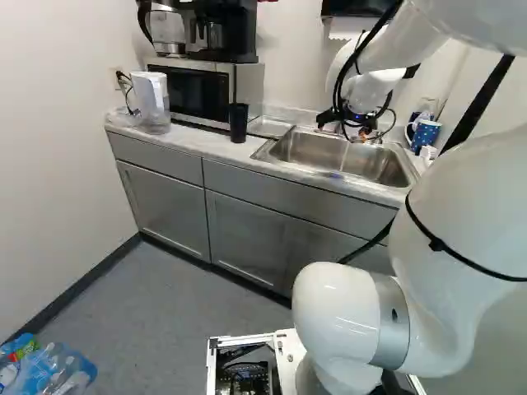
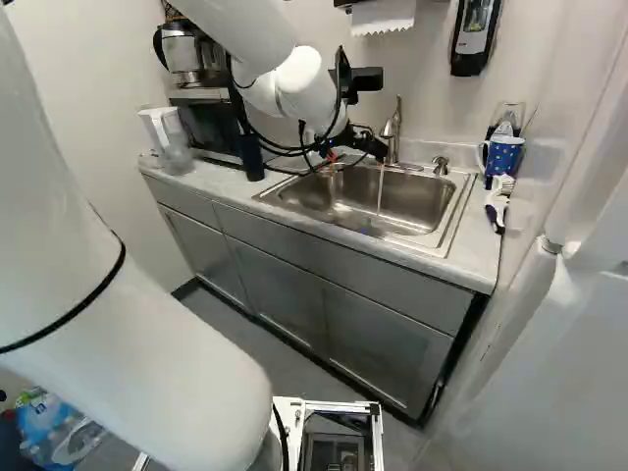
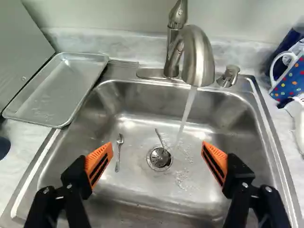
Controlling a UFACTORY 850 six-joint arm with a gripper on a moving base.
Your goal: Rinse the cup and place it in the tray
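The gripper (image 2: 359, 145) is positioned over the sink (image 3: 137, 192), its two fingers spread wide with nothing between them, while water (image 3: 186, 114) runs from the faucet (image 3: 198, 57) at the far side into the basin. The dark cup (image 1: 238, 123) stands upright on the counter (image 1: 193, 141) left of the sink, near the microwave (image 1: 198, 92), and the metal tray (image 3: 59, 90) lies between cup and basin. One small spoon (image 3: 118, 152) lies left of the drain (image 3: 159, 157) (a dotted blue mug (image 3: 289, 78) was noted right of the sink).
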